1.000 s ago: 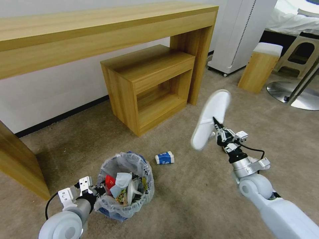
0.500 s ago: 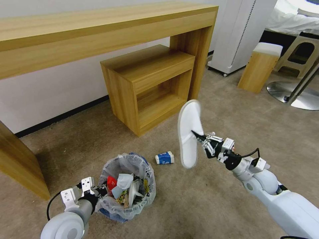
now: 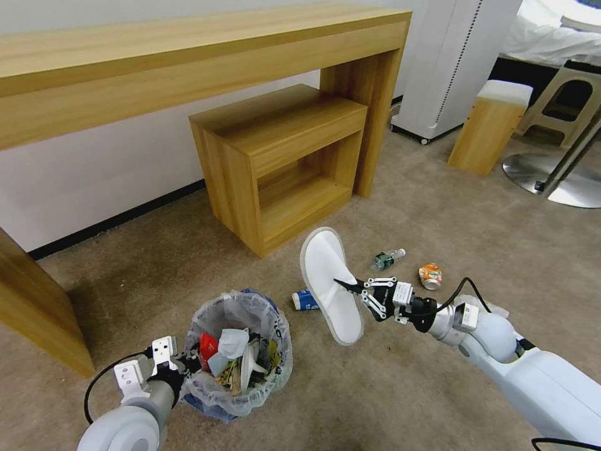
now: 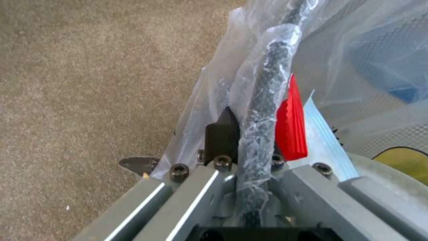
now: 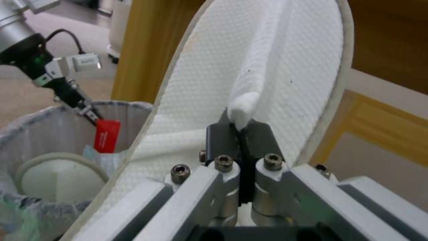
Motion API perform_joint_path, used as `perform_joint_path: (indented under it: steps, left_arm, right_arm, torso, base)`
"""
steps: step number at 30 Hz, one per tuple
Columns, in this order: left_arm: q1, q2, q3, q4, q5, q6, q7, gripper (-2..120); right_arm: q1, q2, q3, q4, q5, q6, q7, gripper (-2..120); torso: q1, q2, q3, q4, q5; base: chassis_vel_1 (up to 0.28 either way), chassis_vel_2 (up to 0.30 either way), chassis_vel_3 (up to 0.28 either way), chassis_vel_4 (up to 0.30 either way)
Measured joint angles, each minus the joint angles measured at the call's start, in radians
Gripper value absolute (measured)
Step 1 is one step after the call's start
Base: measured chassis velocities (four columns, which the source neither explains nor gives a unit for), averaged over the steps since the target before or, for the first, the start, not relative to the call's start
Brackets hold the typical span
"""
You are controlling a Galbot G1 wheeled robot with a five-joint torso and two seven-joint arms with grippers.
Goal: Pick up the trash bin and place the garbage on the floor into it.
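The trash bin (image 3: 279, 343), lined with a crinkled translucent bag, holds a red packet, a mask and wrappers. My left gripper (image 3: 183, 365) is shut on its left rim; in the left wrist view the fingers (image 4: 221, 129) pinch the plastic-wrapped rim (image 4: 267, 100) beside a red packet (image 4: 292, 124). My right gripper (image 3: 345, 285) is shut on the strap of a white slipper (image 3: 327, 275), held in the air just right of the bin. The right wrist view shows the slipper (image 5: 267, 63) beside the bin (image 5: 26, 134). A blue-white cup (image 3: 302, 300), small bottle (image 3: 388, 257) and orange can (image 3: 430, 275) lie on the beige floor (image 3: 375, 388).
A long wooden desk (image 3: 188, 56) runs along the wall, its leg (image 3: 31, 307) close on the left. A wooden cabinet (image 3: 282, 156) stands behind the bin. A white appliance (image 3: 451, 62), wooden stool (image 3: 491, 125) and metal chair base (image 3: 551, 178) stand at the far right.
My right arm has swung the slipper down and to the left, toward the bin. The bottle and can now show behind it. The left gripper with the bin has shifted slightly.
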Motion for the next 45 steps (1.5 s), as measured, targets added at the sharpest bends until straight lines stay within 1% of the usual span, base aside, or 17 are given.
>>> perform_joint_path:
  steps: [10, 17, 20, 21, 24, 25, 27, 29, 32, 33, 35, 36, 38, 45]
  left_arm:
    - [-0.013, -0.004, 0.015, 0.016, 0.004, 0.0, 0.002, 0]
    - [-0.024, 0.007, 0.031, 0.029, 0.007, 0.001, 0.007, 0]
    - [-0.031, 0.015, 0.039, 0.035, 0.007, 0.002, 0.008, 0]
    - [-0.031, 0.015, 0.039, 0.035, 0.007, 0.002, 0.008, 0]
    - [-0.037, 0.025, 0.043, 0.042, 0.004, 0.002, 0.009, 0]
    - [-0.037, 0.025, 0.043, 0.042, 0.004, 0.002, 0.009, 0]
    - [-0.041, 0.033, 0.044, 0.044, -0.001, 0.002, 0.009, 0]
    - [-0.042, 0.036, 0.044, 0.044, -0.003, 0.002, 0.009, 0]
    - [-0.047, 0.046, 0.046, 0.048, -0.007, 0.002, 0.013, 0]
    - [-0.047, 0.046, 0.046, 0.048, -0.007, 0.002, 0.013, 0]
    - [-0.051, 0.054, 0.047, 0.052, -0.009, 0.002, 0.016, 0]
    - [-0.051, 0.054, 0.047, 0.052, -0.009, 0.002, 0.016, 0]
    - [-0.056, 0.059, 0.05, 0.054, -0.013, 0.002, 0.016, 0]
    - [-0.059, 0.061, 0.054, 0.057, -0.017, 0.001, 0.016, 0]
  right_arm:
    - [0.041, -0.005, -0.054, 0.04, -0.001, -0.015, 0.024, 0]
    - [0.097, -0.009, -0.114, 0.055, 0.02, -0.021, 0.034, 0]
    - [0.153, 0.011, -0.164, 0.043, 0.031, -0.019, 0.036, 0]
    - [0.153, 0.011, -0.164, 0.043, 0.031, -0.019, 0.036, 0]
    - [0.232, 0.047, -0.225, 0.019, 0.041, -0.011, 0.041, 0]
    - [0.232, 0.047, -0.225, 0.019, 0.041, -0.011, 0.041, 0]
    - [0.275, 0.067, -0.266, 0.01, 0.049, -0.01, 0.046, 0]
    - [0.29, 0.072, -0.279, 0.008, 0.052, -0.01, 0.048, 0]
    - [0.352, 0.093, -0.335, 0.0, 0.066, -0.012, 0.054, 0]
    - [0.352, 0.093, -0.335, 0.0, 0.066, -0.012, 0.054, 0]
    - [0.4, 0.108, -0.386, -0.003, 0.088, -0.014, 0.06, 0]
    - [0.4, 0.108, -0.386, -0.003, 0.088, -0.014, 0.06, 0]
    - [0.444, 0.129, -0.43, -0.012, 0.103, -0.014, 0.063, 0]
    - [0.496, 0.173, -0.498, -0.03, 0.112, -0.013, 0.073, 0]
  torso:
    - [0.0, 0.0, 0.0, 0.0, 0.0]
    - [0.0, 0.0, 0.0, 0.0, 0.0]
    - [0.0, 0.0, 0.0, 0.0, -0.0002]
    - [0.0, 0.0, 0.0, 0.0, -0.0002]
    - [0.0, 0.0, 0.0, 0.0001, -0.0001]
    - [0.0, 0.0, 0.0, 0.0001, -0.0001]
    - [0.0, 0.0, 0.0, 0.0001, 0.0]
    - [0.0, 0.0, 0.0, 0.0001, 0.0]
    - [0.0, 0.0, 0.0, 0.0, 0.0]
    - [0.0, 0.0, 0.0, 0.0, 0.0]
    - [0.0, 0.0, 0.0, 0.0001, -0.0002]
    - [0.0, 0.0, 0.0, 0.0001, -0.0002]
    - [0.0, 0.0, 0.0, 0.0001, -0.0002]
    - [0.0, 0.0, 0.0, 0.0001, -0.0001]
  base:
    - [0.0, 0.0, 0.0, 0.0]
    - [0.0, 0.0, 0.0, 0.0]
    - [0.0, 0.0, 0.0, 0.0]
    - [0.0, 0.0, 0.0, 0.0]
    - [0.0, 0.0, 0.0, 0.0]
    - [0.0, 0.0, 0.0, 0.0]
    - [0.0, 0.0, 0.0, 0.0]
    - [0.0, 0.0, 0.0, 0.0]
    - [0.0, 0.0, 0.0, 0.0]
    - [0.0, 0.0, 0.0, 0.0]
    - [0.0, 0.0, 0.0, 0.0]
    - [0.0, 0.0, 0.0, 0.0]
    - [0.0, 0.0, 0.0, 0.0]
    - [0.0, 0.0, 0.0, 0.0]
